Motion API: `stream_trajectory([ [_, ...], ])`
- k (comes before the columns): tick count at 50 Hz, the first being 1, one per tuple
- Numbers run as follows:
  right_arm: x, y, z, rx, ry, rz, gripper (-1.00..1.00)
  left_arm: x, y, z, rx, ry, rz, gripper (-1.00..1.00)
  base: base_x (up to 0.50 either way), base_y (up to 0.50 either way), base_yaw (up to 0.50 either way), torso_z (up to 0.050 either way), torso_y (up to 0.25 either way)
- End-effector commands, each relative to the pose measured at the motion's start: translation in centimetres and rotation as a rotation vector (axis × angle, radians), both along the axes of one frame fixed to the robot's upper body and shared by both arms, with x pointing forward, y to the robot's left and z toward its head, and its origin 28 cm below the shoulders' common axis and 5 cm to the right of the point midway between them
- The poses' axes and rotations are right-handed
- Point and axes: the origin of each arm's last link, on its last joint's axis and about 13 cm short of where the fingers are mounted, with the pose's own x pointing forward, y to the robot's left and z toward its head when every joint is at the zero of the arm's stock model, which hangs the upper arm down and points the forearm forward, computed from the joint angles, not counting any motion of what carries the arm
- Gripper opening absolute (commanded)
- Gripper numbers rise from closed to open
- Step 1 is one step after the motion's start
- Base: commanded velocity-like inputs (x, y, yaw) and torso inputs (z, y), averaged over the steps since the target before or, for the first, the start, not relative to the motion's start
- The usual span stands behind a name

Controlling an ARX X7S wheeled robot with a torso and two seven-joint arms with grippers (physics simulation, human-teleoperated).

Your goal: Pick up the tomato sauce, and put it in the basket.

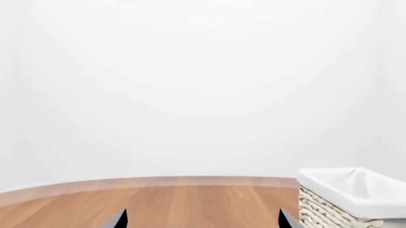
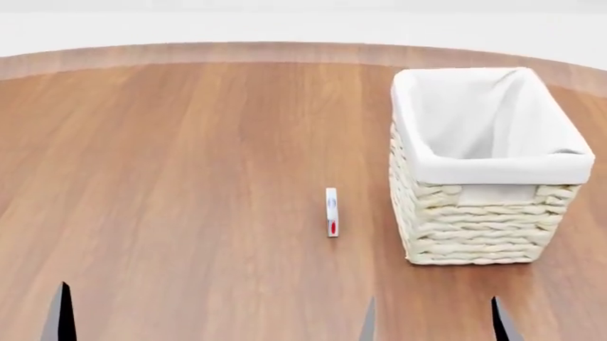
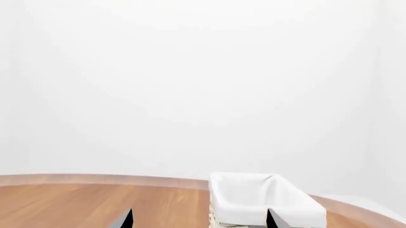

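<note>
On the table (image 2: 190, 177), nothing is done yet — a thin white-and-red sliver (image 2: 331, 212), seemingly the tomato sauce, stands just left of the basket (image 2: 493, 167), ungrasped; both sets of jaws are apart, empty.

Only dark fingertips show at the lower edge of each view. The left gripper (image 1: 201, 219) has its fingers (image 1: 119, 218) spread wide apart, holding nothing. The right gripper (image 3: 199, 219) likewise has its fingers (image 3: 273, 218) parted and unloaded. Both grippers sit low and point forward.
</note>
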Motion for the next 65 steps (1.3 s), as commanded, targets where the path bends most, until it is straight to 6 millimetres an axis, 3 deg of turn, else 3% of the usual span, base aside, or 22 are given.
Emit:
stream_trajectory([
  [1,0.0,0.0,-0.2,-0.001,0.007,0.001,1.0,0.0,0.0,-0.2,-0.002,0.004,-0.002,1.0,0.5,0.0,0.0,0.0,0.0],
  [16,0.1,0.0,-0.9,0.001,0.026,-0.011,1.0,0.0,0.2,-0.2,-0.002,0.006,0.005,1.0,0.49,0.0,0.0,0.0,0.001],
  [25,-0.4,0.0,-1.7,0.001,0.046,-0.009,1.0,0.0,0.2,-0.4,-0.002,0.01,0.006,1.0,0.0,0.0,0.0,0.0,0.0],
  [32,-1.9,0.1,-2.6,-0.002,0.064,-0.012,1.0,0.0,0.3,-0.7,-0.006,0.016,0.009,1.0,0.0,0.0,0.0,0.0,0.0],
  [44,-6.7,0.9,-5.8,-0.003,0.129,-0.062,1.0,0.0,0.3,-1.5,-0.009,0.031,0.002,1.0,0.0,0.0,0.0,0.0,0.0],
  [53,-8.5,1.3,-7.7,-0.03,0.165,-0.105,1.0,0.0,0.5,-1.6,-0.009,0.034,0.01,1.0,0.0,0.0,0.0,0.0,0.0],
  [65,-10.4,1.4,-8.1,-0.014,0.172,-0.11,1.0,-0.1,0.4,-1.9,-0.005,0.041,0.008,1.0,0.0,0.0,0.0,0.0,0.0],
])
